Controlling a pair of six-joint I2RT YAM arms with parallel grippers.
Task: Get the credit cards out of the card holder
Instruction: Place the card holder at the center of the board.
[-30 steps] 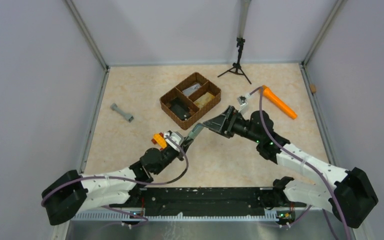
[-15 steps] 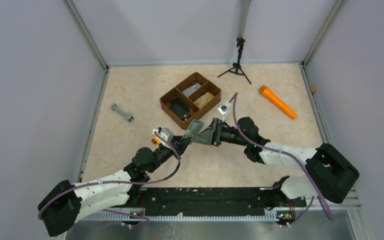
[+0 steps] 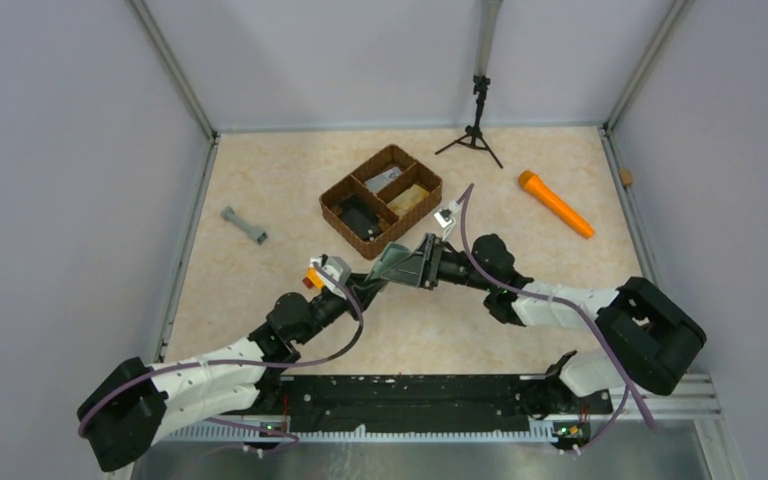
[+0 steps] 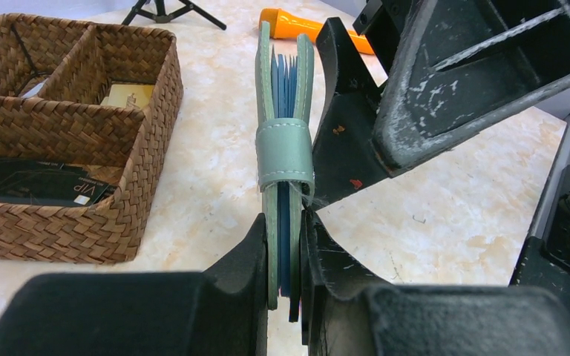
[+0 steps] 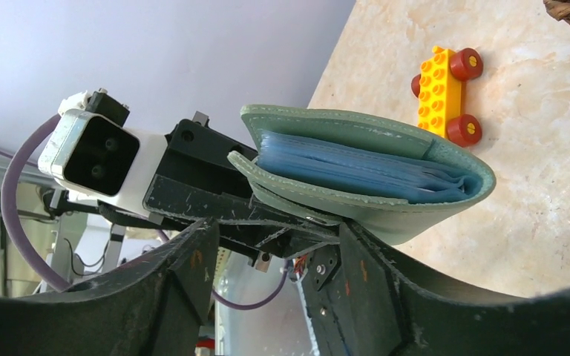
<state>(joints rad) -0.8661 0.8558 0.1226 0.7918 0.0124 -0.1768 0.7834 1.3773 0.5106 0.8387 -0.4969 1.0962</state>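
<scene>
The card holder (image 4: 284, 159) was held edge-up above the bench (image 4: 445, 215), pinched at its lower end by the left hand (image 4: 286, 230); the right hand (image 5: 276, 231) stood spread just beside it; the sage cover looked soft, light and pliant; the blue cards (image 4: 283, 81) appeared stiff and slick; their exposed edges offered the best purchase.

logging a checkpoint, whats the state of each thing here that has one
card holder, off the table, folded, strap round it
blue cards, inside the card holder
left pincer, shut on the card holder
right pincer, open, right beside the card holder
basket, on the table, items in its compartments
orange torch, lying flat on the table
</scene>
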